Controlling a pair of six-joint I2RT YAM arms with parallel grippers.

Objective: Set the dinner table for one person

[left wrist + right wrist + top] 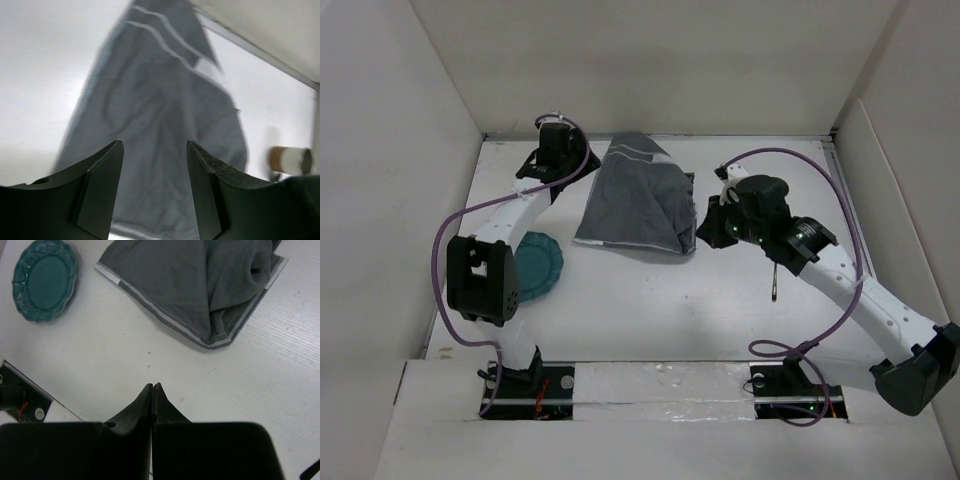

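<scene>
- Dinner table [650, 310]: a large, flat, plain white matte surface. It fills the floor of the walled white enclosure and runs from the arms' bases to the far wall.
- In the right wrist view its top [165, 355] shows faint fine streaks and a few tiny dark specks.
- A crumpled dark grey cloth mat [640, 200] with pale stripes along its edges lies on the far middle of the table. A teal scalloped plate [538, 265] lies on the near left, partly under the left arm.
- The left gripper [155, 145] hangs at the far left of the table, high above the mat's left edge. Its fingers are spread apart with nothing between them, and grey cloth [160, 115] shows through the gap.
- The right gripper [152, 386] is over bare white table, near the mat's near-right corner [220, 340]. Its fingers are pressed together, tip to tip, with nothing visible between them.
- From the right wrist, the plate [44, 280] sits well apart from those closed tips.
</scene>
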